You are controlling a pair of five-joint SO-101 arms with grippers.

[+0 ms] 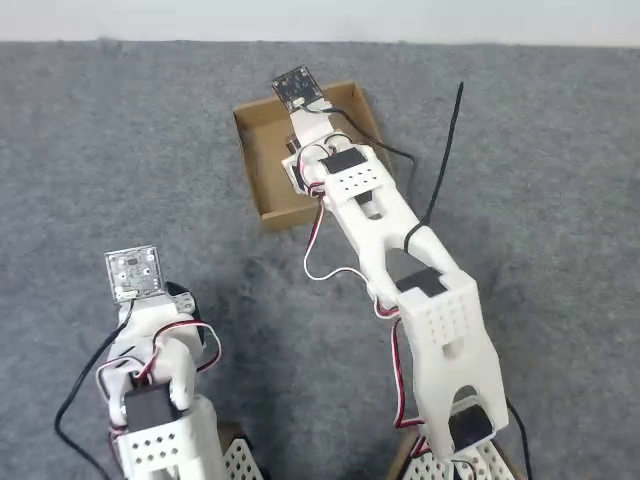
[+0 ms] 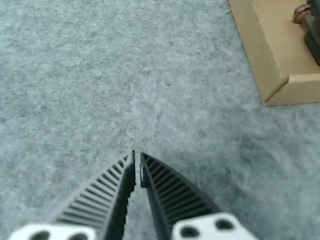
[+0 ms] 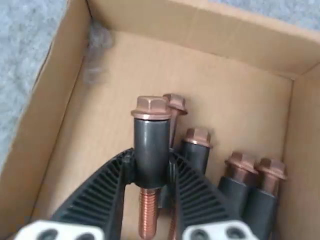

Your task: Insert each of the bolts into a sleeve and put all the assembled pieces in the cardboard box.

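Note:
My right gripper (image 3: 150,156) is shut on a black sleeve (image 3: 151,142) with a copper bolt (image 3: 151,106) through it, held upright inside the cardboard box (image 3: 200,30). Several other assembled pieces (image 3: 240,180) stand in the box beside and behind it. In the high view the right arm (image 1: 365,205) stretches out over the box (image 1: 255,165). My left gripper (image 2: 136,156) is shut on nothing, low over the grey carpet, with the box corner (image 2: 272,65) off to one side. A bolt head (image 2: 301,12) shows inside that box.
Grey carpet (image 1: 150,150) covers the table all around. The left arm (image 1: 150,350) stays near the front left, well apart from the box. Cables (image 1: 440,170) hang along the right arm.

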